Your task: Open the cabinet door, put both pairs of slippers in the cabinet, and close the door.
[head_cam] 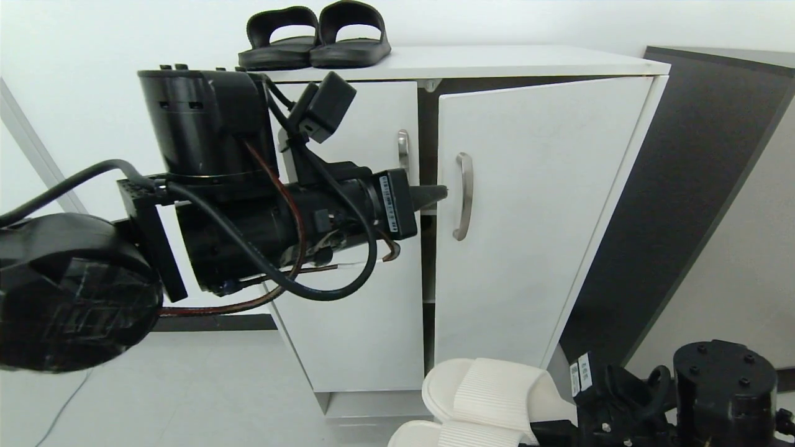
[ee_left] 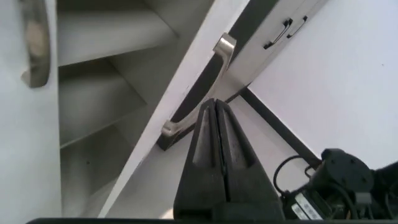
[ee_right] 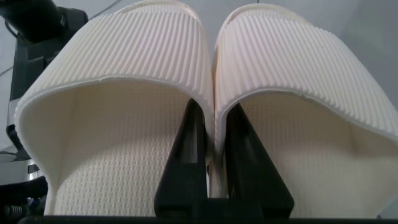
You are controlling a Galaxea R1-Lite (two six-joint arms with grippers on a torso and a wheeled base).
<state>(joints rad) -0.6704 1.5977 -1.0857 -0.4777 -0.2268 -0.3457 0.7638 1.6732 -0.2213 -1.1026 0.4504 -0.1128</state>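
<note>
The white cabinet (head_cam: 534,62) has two doors. Its right door (head_cam: 534,217) stands slightly ajar, and shelves (ee_left: 93,99) show through the gap. My left gripper (head_cam: 438,193) is shut with nothing in it. Its tip (ee_left: 216,109) lies at the gap, right beside the right door's metal handle (head_cam: 463,195) (ee_left: 198,87). A pair of black slippers (head_cam: 313,37) sits on the cabinet top. Low in front of the cabinet, my right gripper (ee_right: 214,112) is shut on the inner walls of the pair of white slippers (head_cam: 490,397) (ee_right: 155,68), holding them side by side.
The left door (head_cam: 366,323) is closed, with its own handle (head_cam: 404,149). A dark grey wall panel (head_cam: 683,186) stands to the right of the cabinet. Pale floor (head_cam: 186,385) lies open to the left, in front of a white wall.
</note>
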